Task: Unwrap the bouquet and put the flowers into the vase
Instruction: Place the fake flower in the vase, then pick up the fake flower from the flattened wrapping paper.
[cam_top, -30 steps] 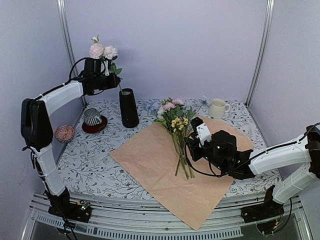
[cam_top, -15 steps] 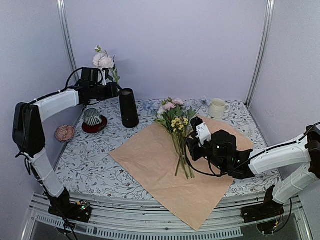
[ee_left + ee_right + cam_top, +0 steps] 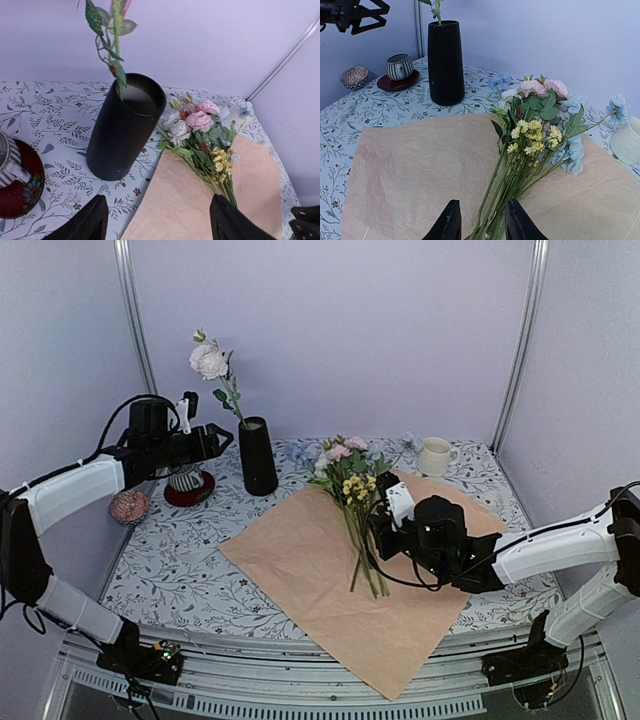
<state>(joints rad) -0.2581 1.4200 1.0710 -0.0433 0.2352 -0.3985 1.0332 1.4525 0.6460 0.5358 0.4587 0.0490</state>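
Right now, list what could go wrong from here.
1. The white-flowered stem leans at the rim of the tall, slim matte-black vase; another insertion might knock it out or tip the vase.
2. The right tool hovers above green stems of the mixed flowers lying on the tan paper; lifting could scatter some or drag the paper.
3. The open left tool hangs near the vase and could bump it.

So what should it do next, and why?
Probably close the right gripper on the stems lying below its fingers: one flower already stands in the vase, the rest lie on the paper, and the left gripper is open, empty.
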